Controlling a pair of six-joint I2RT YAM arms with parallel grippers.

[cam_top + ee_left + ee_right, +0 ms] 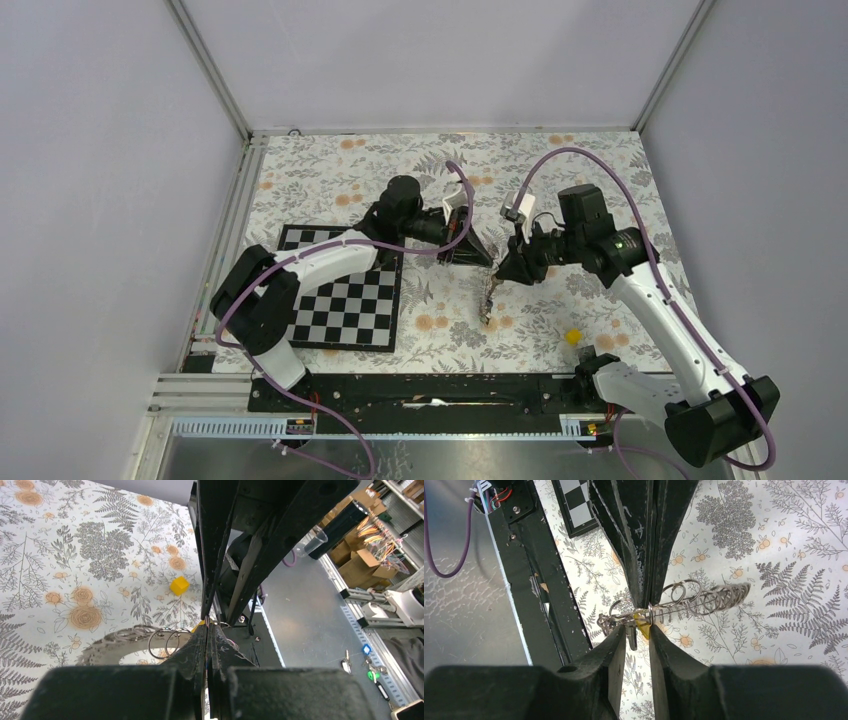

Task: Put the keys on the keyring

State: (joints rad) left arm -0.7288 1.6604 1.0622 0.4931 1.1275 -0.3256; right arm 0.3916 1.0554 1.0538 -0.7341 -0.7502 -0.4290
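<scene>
Table under a floral cloth, chequered mat at left. The left gripper is pressed tight on the keyring, held above the cloth mid-table. The right gripper meets it tip to tip, jaws parted. A yellow key head sits in the gap — contact unclear. Other key colours cannot be told among the small wire loops. A yellow cube lies well apart.

A counter draped in white cloth printed with grey ferns and orange flowers carries a flat black-and-white chequered board. Behind the board, plain pale grey walls meet at slim aluminium corner posts. In front of the board runs a black bar. Past it, the left wrist view shows brown cardboard boxes above a grey floor. The light is soft and even.
</scene>
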